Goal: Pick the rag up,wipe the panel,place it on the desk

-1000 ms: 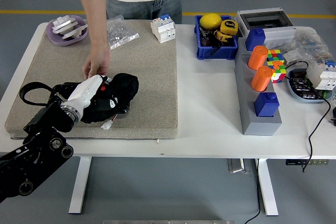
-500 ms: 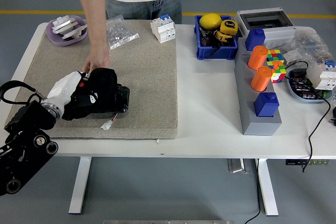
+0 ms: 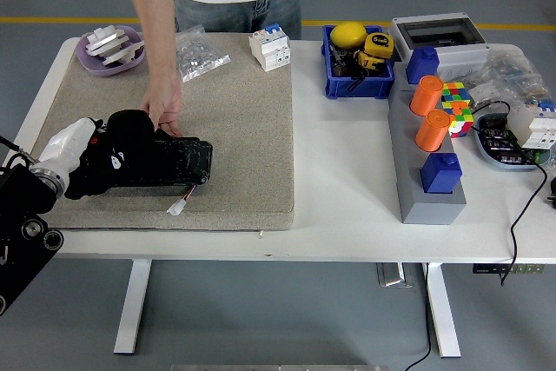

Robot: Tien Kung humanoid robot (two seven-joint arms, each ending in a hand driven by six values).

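Note:
The black rag lies bunched over the left end of a long black pack on the beige panel, near its front left. My left hand, white at the wrist and black over the fingers, comes in from the left edge and is shut on the rag's left end, pressing it onto the panel. A person at the far side reaches down with one hand. Its fingertips touch the pack's top edge just right of my hand. My right arm is out of view.
A purple dish and a clear bag of parts sit on the panel's far edge, with a white breaker beside them. A small white connector lies by the front edge. Blue bin, grey stand with orange cylinders stand right.
My left hand has dragged leftwards across the panel, pulling the bunched rag off most of a long black pack. The person's hand stayed at the pack's top edge.

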